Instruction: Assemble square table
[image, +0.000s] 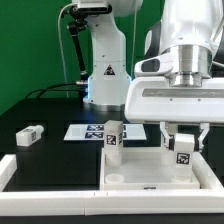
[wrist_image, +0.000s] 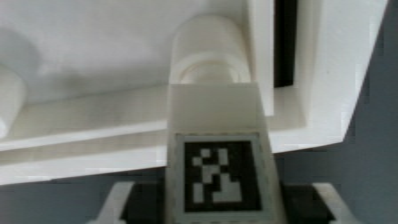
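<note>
The white square table top lies tray-like at the front of the exterior view, and its rim shows in the wrist view. My gripper is shut on a white leg with a black-and-white tag and holds it upright over the top's right part. In the wrist view that leg runs out from between the fingers toward a corner of the top. A second tagged leg stands upright at the top's far left corner. A third leg lies on the black table at the exterior view's left.
The marker board lies flat behind the table top. A low white border rail runs along the exterior view's left and front. The robot's base stands at the back.
</note>
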